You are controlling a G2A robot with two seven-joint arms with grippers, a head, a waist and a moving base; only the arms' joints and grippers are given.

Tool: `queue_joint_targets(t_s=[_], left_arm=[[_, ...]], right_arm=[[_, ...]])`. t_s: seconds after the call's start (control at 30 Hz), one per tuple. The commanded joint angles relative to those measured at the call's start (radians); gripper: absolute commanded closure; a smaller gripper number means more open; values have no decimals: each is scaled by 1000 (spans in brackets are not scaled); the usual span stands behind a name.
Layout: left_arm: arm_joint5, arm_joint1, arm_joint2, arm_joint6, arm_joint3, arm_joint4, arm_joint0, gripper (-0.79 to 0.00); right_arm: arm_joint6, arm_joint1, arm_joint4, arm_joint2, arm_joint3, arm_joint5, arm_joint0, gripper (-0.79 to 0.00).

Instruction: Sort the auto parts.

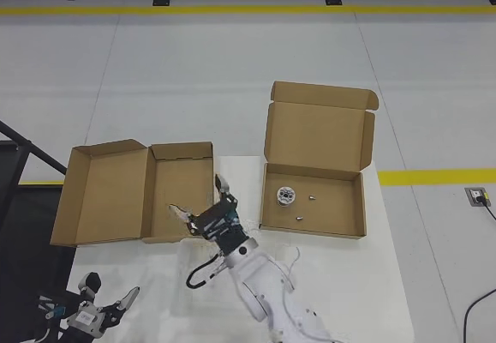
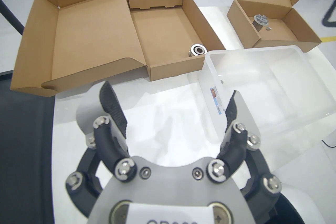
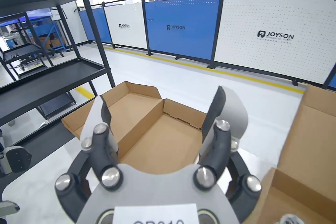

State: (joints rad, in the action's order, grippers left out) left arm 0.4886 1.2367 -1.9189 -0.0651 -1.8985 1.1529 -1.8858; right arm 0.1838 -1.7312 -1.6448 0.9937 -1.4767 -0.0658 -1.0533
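We noted a small printed sticker (image 2: 216,100) on the wall of the clear plastic bin (image 2: 288,83). A white label (image 2: 170,214) with dark print, cut off by the frame edge, sat on the base of the left gripper (image 2: 170,90), and another on the right gripper (image 3: 161,101). Logos with lettering marked the fence panels (image 3: 273,36) beyond the table (image 1: 359,274).

In the top view the right gripper hung at the centre of the frame, over the lower right corner of the left box (image 1: 102,197), its fingers spread wide with nothing between them. The left gripper sat at the lower left, likewise released and empty, well apart from both boxes.

A round bearing (image 2: 198,49) lay in the left box's tray, in the corner nearest the bin. The right box (image 1: 316,129), right of centre, held a toothed metal part (image 1: 286,196) with two small fasteners (image 1: 312,196) near it, apart from either gripper.
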Motion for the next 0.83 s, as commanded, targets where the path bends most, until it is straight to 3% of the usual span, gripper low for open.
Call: queue_joint_targets(t_s=[0.0,0.33,0.8], left_arm=[[0,0,0,0,0,0,0,-785],[0,0,0,0,0,0,0,-785],[0,0,0,0,0,0,0,-784]], right_arm=[[-13,13,-39,17,-105,18,-95,-785],[-92,55,-179,75,-388,133,-428,-785],[-92,55,-179,75,-388,133,-428,-785]])
